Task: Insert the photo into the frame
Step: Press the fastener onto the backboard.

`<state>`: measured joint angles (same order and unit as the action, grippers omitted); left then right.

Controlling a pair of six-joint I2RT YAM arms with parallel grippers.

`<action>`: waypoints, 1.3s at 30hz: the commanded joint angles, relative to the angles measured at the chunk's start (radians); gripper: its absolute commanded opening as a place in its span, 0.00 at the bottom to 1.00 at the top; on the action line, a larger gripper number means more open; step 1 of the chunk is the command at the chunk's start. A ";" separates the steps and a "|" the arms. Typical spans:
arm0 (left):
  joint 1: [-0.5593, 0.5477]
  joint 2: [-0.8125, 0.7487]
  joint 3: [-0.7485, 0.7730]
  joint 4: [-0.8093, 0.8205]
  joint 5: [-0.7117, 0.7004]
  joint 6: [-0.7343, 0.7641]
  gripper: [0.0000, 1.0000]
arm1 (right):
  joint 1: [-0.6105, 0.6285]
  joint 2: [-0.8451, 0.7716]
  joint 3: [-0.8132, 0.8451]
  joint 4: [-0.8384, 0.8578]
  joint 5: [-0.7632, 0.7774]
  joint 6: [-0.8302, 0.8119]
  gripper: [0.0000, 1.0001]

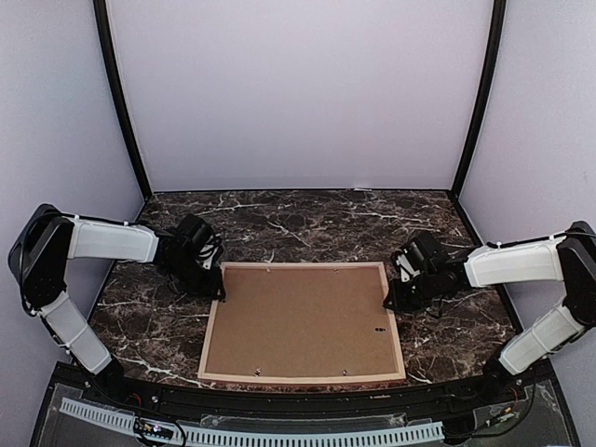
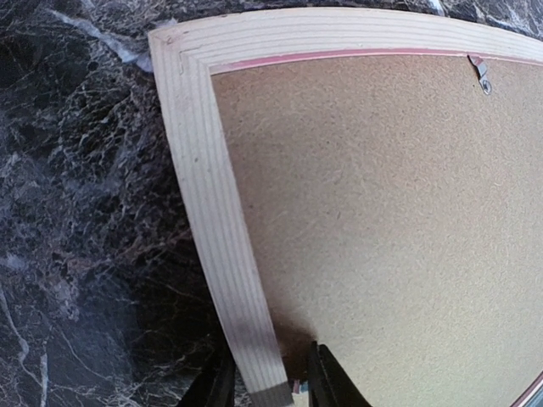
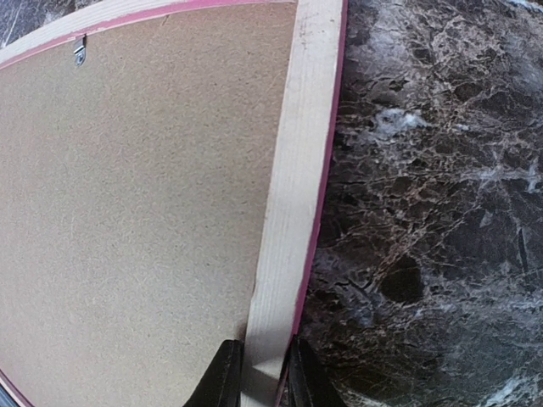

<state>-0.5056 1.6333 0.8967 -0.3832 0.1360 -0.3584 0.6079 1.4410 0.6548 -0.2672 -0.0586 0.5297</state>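
1. A dark brown marble-patterned table (image 1: 279,219) with white veins fills the floor of a booth. Plain pale lavender walls (image 1: 298,93) close it in at 9, 12 and 3 o'clock.
2. Black poles (image 1: 119,102) rise at the two far corners of the booth.
3. The frame (image 1: 209,345) lies flat on the table, at the centre and reaching towards 6 o'clock, between the two arms.
4. It lies back up: pale wood rails (image 2: 212,220) face the cameras, and only a thin pink-red line of its front colour shows along the edges (image 3: 316,212).
5. In the overhead view its long axis appears to run from 9 to 3 o'clock, its edges square with the table.
6. A brown hardboard backing panel (image 1: 303,321) fills the frame's opening. Small metal clips (image 2: 481,72) sit along the far rail.
7. The left gripper (image 1: 216,291) is at the frame's 10 o'clock corner. In its wrist view the gripper (image 2: 270,386) has its fingers open on either side of the left rail.
8. The right gripper (image 1: 391,300) is at about 2 o'clock on the frame. In its wrist view the gripper (image 3: 261,377) pinches the right rail tightly between both fingers.
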 commanded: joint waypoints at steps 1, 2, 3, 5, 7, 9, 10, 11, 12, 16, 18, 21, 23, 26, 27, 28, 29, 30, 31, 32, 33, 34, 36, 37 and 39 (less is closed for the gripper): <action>0.013 -0.050 -0.017 -0.048 0.005 0.009 0.34 | -0.007 0.021 0.010 -0.023 0.029 -0.021 0.20; 0.016 -0.057 -0.018 -0.044 0.003 0.005 0.36 | -0.007 0.023 0.008 -0.022 0.029 -0.021 0.20; 0.018 -0.061 -0.018 -0.042 0.001 0.003 0.39 | -0.007 0.023 0.008 -0.022 0.028 -0.021 0.20; 0.021 -0.076 -0.018 -0.036 -0.007 -0.003 0.46 | -0.007 0.025 0.005 -0.019 0.026 -0.022 0.20; 0.022 -0.096 -0.024 -0.027 -0.012 -0.011 0.52 | -0.007 0.024 0.003 -0.019 0.026 -0.022 0.20; 0.024 -0.118 -0.032 -0.021 -0.010 -0.018 0.56 | -0.007 0.023 0.000 -0.019 0.028 -0.020 0.21; 0.024 -0.131 -0.039 -0.019 -0.005 -0.023 0.58 | -0.007 0.022 -0.001 -0.019 0.028 -0.019 0.21; 0.024 -0.143 -0.043 -0.019 -0.001 -0.026 0.59 | -0.006 0.021 0.000 -0.019 0.028 -0.018 0.21; 0.024 -0.148 -0.052 -0.019 0.006 -0.027 0.60 | -0.007 0.021 0.001 -0.018 0.028 -0.018 0.21; 0.024 -0.181 -0.090 -0.022 0.024 -0.030 0.61 | -0.007 0.017 0.006 -0.021 0.030 -0.017 0.23; 0.023 -0.199 -0.113 -0.020 0.038 -0.029 0.61 | -0.007 0.012 0.009 -0.023 0.034 -0.016 0.24; 0.022 -0.222 -0.155 -0.009 0.066 -0.038 0.61 | -0.007 0.013 0.013 -0.026 0.039 -0.013 0.24; 0.022 -0.231 -0.178 0.002 0.077 -0.047 0.61 | -0.006 0.016 0.015 -0.023 0.037 -0.013 0.25; 0.022 -0.239 -0.203 0.025 0.103 -0.058 0.61 | -0.007 0.020 0.014 -0.019 0.031 -0.010 0.25; 0.021 -0.238 -0.214 0.039 0.118 -0.062 0.60 | -0.007 0.022 0.013 -0.018 0.031 -0.010 0.25; 0.021 -0.234 -0.218 0.045 0.125 -0.064 0.60 | -0.007 0.024 0.014 -0.018 0.030 -0.009 0.25; 0.020 -0.233 -0.227 0.056 0.136 -0.068 0.59 | -0.006 0.024 0.014 -0.018 0.029 -0.008 0.25; 0.020 -0.229 -0.233 0.060 0.139 -0.070 0.58 | -0.007 0.024 0.014 -0.018 0.029 -0.007 0.25; 0.016 -0.226 -0.236 0.068 0.144 -0.074 0.58 | -0.007 0.023 0.014 -0.018 0.029 -0.007 0.25; 0.015 -0.221 -0.238 0.072 0.146 -0.076 0.57 | -0.007 0.021 0.015 -0.018 0.029 -0.007 0.25; 0.012 -0.219 -0.239 0.078 0.148 -0.078 0.55 | -0.007 0.021 0.016 -0.018 0.028 -0.007 0.26; 0.010 -0.215 -0.240 0.081 0.150 -0.081 0.53 | -0.007 0.019 0.016 -0.019 0.028 -0.007 0.26; 0.005 -0.211 -0.240 0.085 0.150 -0.085 0.48 | -0.007 0.016 0.017 -0.020 0.026 -0.007 0.27; 0.004 -0.209 -0.239 0.086 0.148 -0.087 0.46 | -0.006 0.015 0.017 -0.020 0.026 -0.005 0.28; 0.000 -0.208 -0.239 0.088 0.144 -0.094 0.42 | -0.007 0.012 0.019 -0.021 0.026 -0.003 0.30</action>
<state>-0.4953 1.4250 0.6685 -0.3149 0.2687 -0.4377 0.6075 1.4475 0.6582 -0.2703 -0.0494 0.5247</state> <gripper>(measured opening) 0.445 0.291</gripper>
